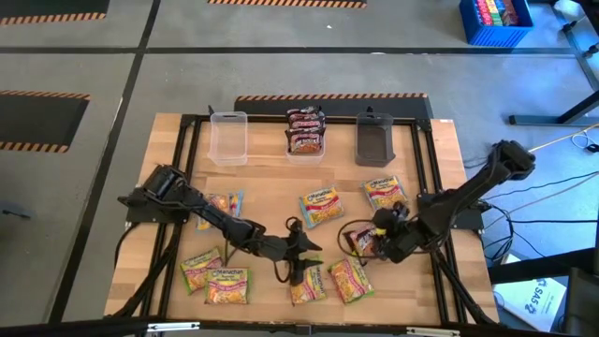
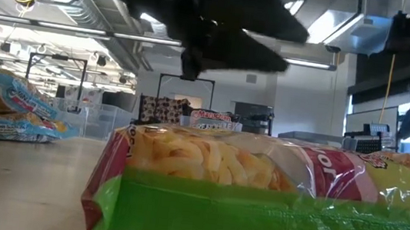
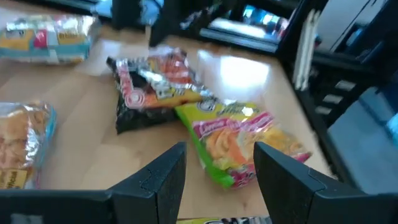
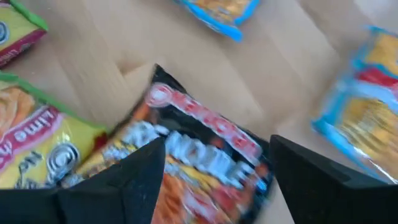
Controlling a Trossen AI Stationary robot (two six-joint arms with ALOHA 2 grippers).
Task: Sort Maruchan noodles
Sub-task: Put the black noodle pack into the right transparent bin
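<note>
1. We judge the step in hand to be the right gripper (image 1: 372,241) picking up the dark maroon packet (image 4: 199,155), which lies flat on the counter (image 1: 271,183) at near right, overlapping a yellow-green packet (image 3: 239,140)
2. Its jaws stand spread, above that packet, not yet pinching it
3. The left gripper (image 1: 298,271) hovers over near centre, jaws spread and holding nothing, above another yellow-green packet
4. Other packets lie scattered across the near counter; maroon ones already fill the middle clear tub (image 1: 305,140) at the far edge, between an empty clear tub (image 1: 227,139) and a dark grey tub (image 1: 374,140)
5. The next move, we judge, calls for closing on the maroon packet alone, without dragging its neighbour
</note>
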